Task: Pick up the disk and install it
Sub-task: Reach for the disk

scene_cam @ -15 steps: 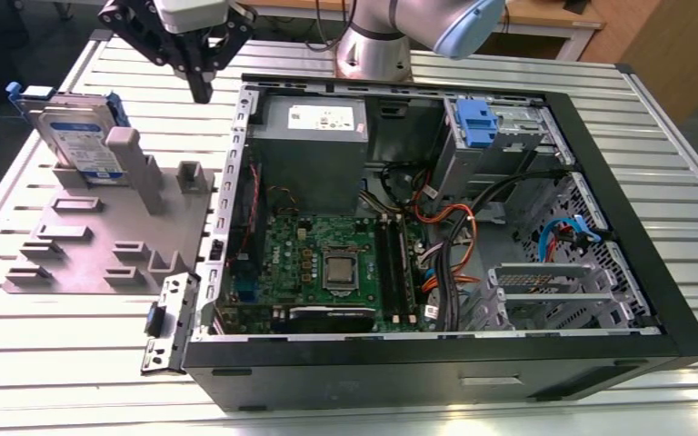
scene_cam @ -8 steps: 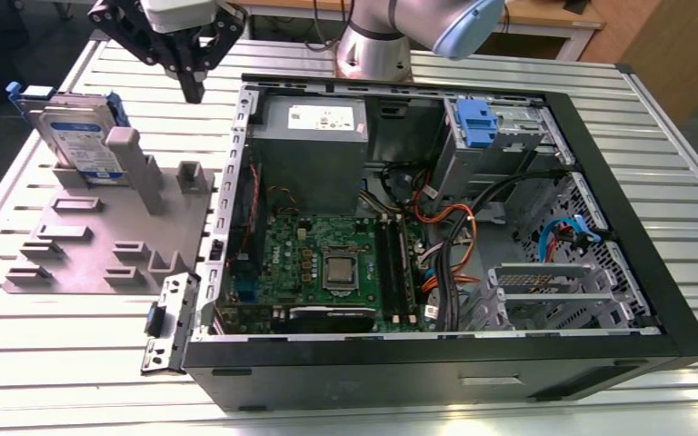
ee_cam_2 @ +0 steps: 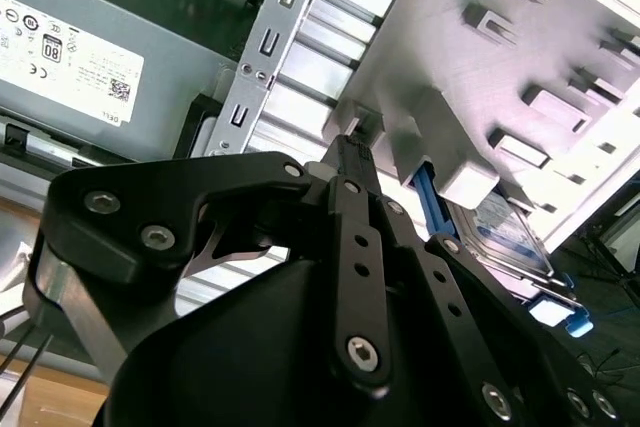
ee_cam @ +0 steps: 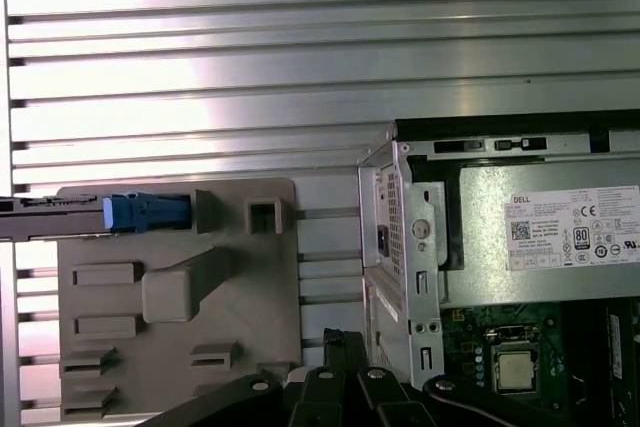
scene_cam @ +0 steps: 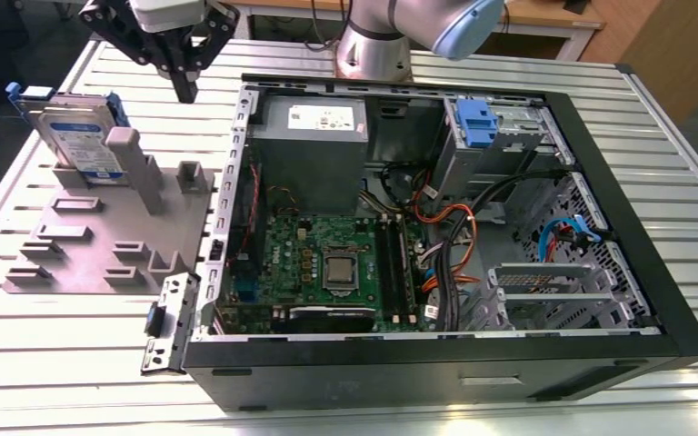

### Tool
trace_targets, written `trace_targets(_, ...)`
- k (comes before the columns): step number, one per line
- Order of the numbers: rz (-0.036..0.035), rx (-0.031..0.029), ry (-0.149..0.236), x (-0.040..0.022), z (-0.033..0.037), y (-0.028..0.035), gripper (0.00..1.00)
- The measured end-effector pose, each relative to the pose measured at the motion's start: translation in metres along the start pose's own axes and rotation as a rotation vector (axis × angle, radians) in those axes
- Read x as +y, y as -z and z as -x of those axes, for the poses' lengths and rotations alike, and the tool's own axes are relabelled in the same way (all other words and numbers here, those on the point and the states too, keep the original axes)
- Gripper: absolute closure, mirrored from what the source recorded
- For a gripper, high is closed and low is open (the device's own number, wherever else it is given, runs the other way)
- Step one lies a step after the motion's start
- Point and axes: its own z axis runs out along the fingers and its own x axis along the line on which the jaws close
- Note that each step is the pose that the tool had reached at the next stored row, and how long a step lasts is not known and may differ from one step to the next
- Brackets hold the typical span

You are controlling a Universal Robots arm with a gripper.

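Beside open computer case, disk upright in grey rack, gripper pinched together, empty.

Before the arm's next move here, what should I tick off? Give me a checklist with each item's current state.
1. Disk standing on edge in the grey holder: ok.
2. Hand carrying nothing: ok.
3. Hand open: not ok, shut.
4. Hand lined up over the disk: not ok; in the exterior view it hangs between disk and computer case.
5. Drive cage free: cannot tell.
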Motion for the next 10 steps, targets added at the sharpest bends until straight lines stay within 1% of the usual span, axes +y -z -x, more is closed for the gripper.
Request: trace_targets(10,0.0,0.0004,0.0,-0.0002,-0.0034,-0.0007,0.89)
